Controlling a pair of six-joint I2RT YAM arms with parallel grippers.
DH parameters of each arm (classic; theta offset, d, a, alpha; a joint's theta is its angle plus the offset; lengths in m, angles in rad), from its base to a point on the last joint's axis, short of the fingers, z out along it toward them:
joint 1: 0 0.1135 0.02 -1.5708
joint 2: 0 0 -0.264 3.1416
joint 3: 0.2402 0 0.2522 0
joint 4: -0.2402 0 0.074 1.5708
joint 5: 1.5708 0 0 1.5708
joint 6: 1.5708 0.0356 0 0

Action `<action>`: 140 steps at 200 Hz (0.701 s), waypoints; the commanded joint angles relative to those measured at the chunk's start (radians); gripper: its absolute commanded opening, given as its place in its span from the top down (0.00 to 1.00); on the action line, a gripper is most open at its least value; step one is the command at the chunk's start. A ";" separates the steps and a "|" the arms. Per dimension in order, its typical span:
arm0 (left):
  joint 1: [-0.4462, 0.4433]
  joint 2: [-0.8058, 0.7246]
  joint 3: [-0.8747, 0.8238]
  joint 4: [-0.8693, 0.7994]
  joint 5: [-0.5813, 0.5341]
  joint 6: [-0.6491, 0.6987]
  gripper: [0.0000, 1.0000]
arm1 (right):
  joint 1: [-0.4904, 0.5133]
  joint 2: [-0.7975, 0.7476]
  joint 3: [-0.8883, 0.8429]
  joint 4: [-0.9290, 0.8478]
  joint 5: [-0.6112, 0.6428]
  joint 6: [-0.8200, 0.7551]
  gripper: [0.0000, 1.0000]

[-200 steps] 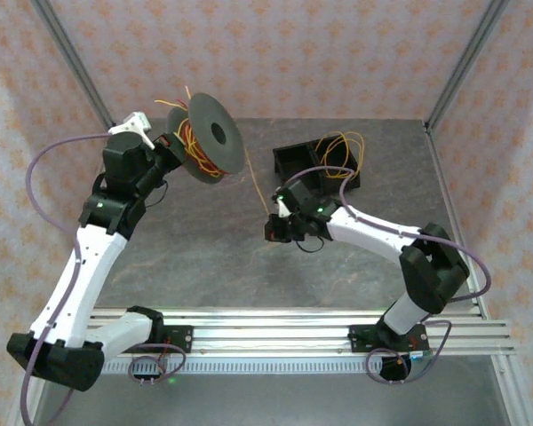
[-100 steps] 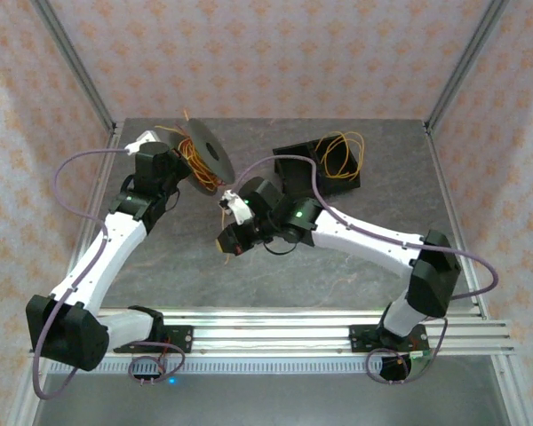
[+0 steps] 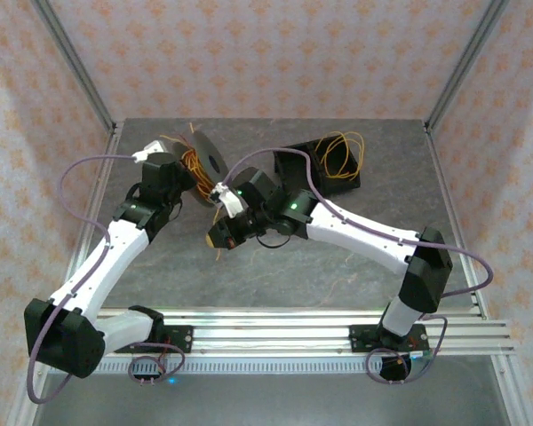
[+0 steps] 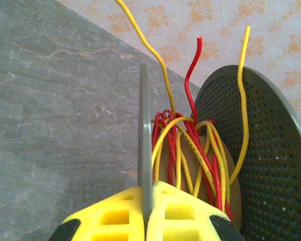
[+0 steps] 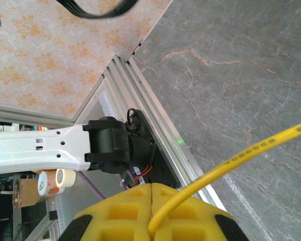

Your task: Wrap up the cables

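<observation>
A dark grey spool [image 3: 208,163] is held edge-on above the table's left middle. My left gripper [image 3: 187,177] is shut on one thin flange [image 4: 145,145] of it. Red and yellow cables [image 4: 190,150] are wound loosely round the core, with loose ends sticking up beside the perforated far flange [image 4: 271,165]. Just right of the spool and lower down, my right gripper [image 3: 218,234] is shut on a yellow cable [image 5: 231,163]. This cable runs out of the fingers [image 5: 152,188] to the upper right. More orange and yellow cables [image 3: 342,149] lie looped in a black box [image 3: 295,163].
The black box stands at the back right of the grey stone table [image 3: 338,257]. An aluminium rail [image 3: 266,324] with both arm bases runs along the near edge. The left arm's base [image 5: 110,145] shows in the right wrist view. Patterned walls enclose the table.
My right arm has swung left across the table with the yellow cable, ending close under the spool. The left arm has lowered the spool and turned it more edge-on.
</observation>
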 commanded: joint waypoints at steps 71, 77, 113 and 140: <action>-0.168 -0.021 0.046 0.005 -0.143 0.200 1.00 | -0.008 -0.141 -0.026 0.188 0.116 0.088 1.00; -0.181 -0.021 0.047 0.002 -0.149 0.208 1.00 | -0.015 -0.152 -0.043 0.210 0.135 0.101 1.00; -0.240 -0.018 0.050 -0.021 -0.168 0.250 1.00 | -0.045 -0.226 -0.140 0.374 0.239 0.192 1.00; -0.262 -0.021 0.061 -0.043 -0.159 0.269 1.00 | -0.061 -0.264 -0.176 0.406 0.306 0.217 1.00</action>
